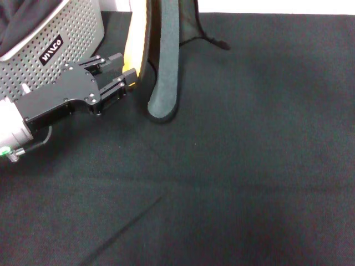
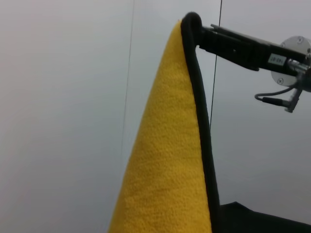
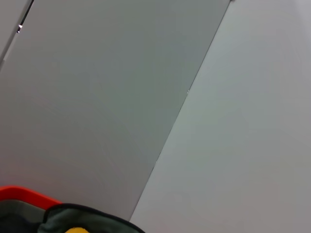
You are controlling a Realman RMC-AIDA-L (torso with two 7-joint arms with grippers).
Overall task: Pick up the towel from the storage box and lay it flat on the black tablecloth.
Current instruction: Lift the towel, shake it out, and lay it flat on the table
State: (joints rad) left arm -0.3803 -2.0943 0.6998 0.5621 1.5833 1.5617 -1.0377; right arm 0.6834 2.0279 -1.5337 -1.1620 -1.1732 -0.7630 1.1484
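Observation:
The towel (image 1: 166, 66) hangs upright from above the head view. Its grey-green face shows, with an orange-yellow strip at its left, and its lower end rests on the black tablecloth (image 1: 233, 166). My left gripper (image 1: 126, 76) is next to the storage box (image 1: 66, 39) and is part open at the towel's orange edge. In the left wrist view the orange face (image 2: 165, 170) rises to a corner pinched by my right gripper (image 2: 193, 25), which is above the head view. The right wrist view shows a bit of towel (image 3: 77, 221).
Rumpled black fabric (image 1: 16, 22) lies in the storage box at the far left corner. A red edge (image 3: 24, 193) shows in the right wrist view. A black cord (image 1: 208, 36) lies on the tablecloth at the back.

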